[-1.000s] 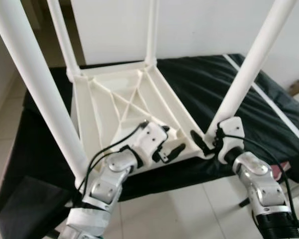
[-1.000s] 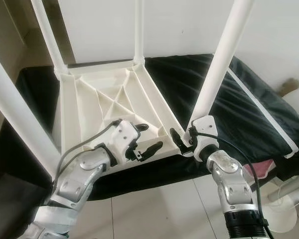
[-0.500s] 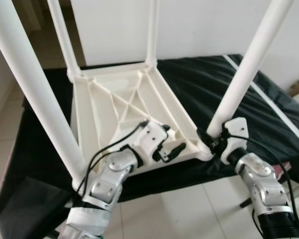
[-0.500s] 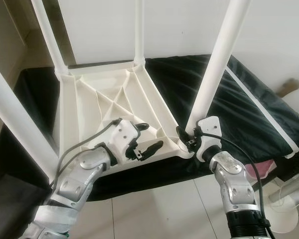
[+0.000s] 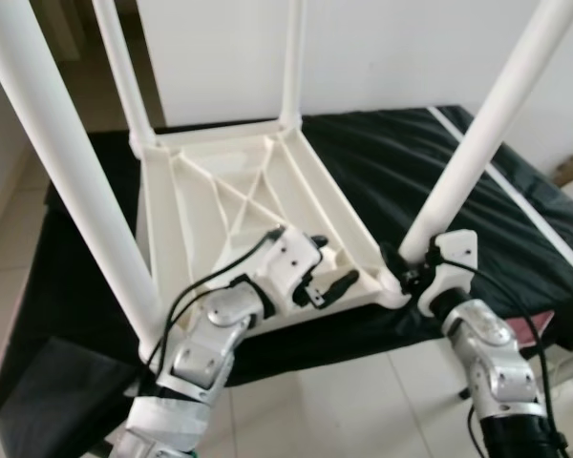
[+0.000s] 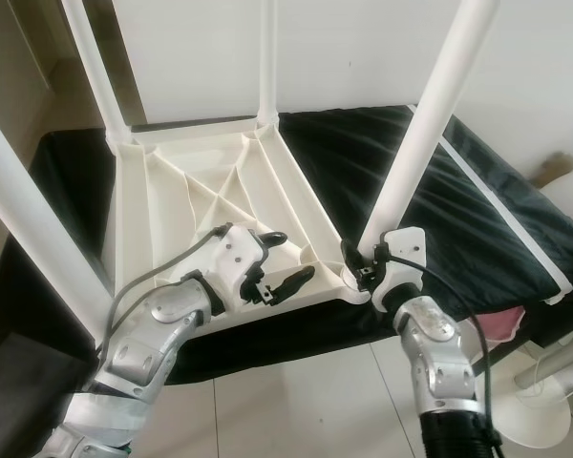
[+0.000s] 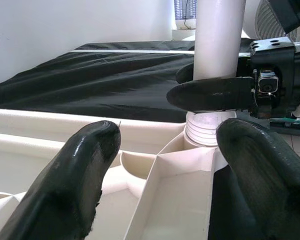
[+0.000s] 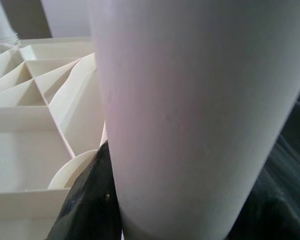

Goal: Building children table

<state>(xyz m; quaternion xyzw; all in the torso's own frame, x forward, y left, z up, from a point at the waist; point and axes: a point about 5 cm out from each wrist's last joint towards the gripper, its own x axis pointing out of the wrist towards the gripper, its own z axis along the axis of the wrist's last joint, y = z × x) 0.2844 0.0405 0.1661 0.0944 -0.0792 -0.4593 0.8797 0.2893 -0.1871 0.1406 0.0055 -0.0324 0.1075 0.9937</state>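
Now the upright table leg [image 6: 415, 143] is clasped near its socket by the right gripper [image 6: 361, 267], on the upturned tabletop [image 6: 191, 191] over the black cloth [image 6: 477, 219]; the left gripper [image 6: 285, 267] is held apart-fingered beside it.

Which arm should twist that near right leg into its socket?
Right. Its gripper already clasps the leg at its base, by the socket. The left gripper hovers open over the tabletop underside, holding nothing.
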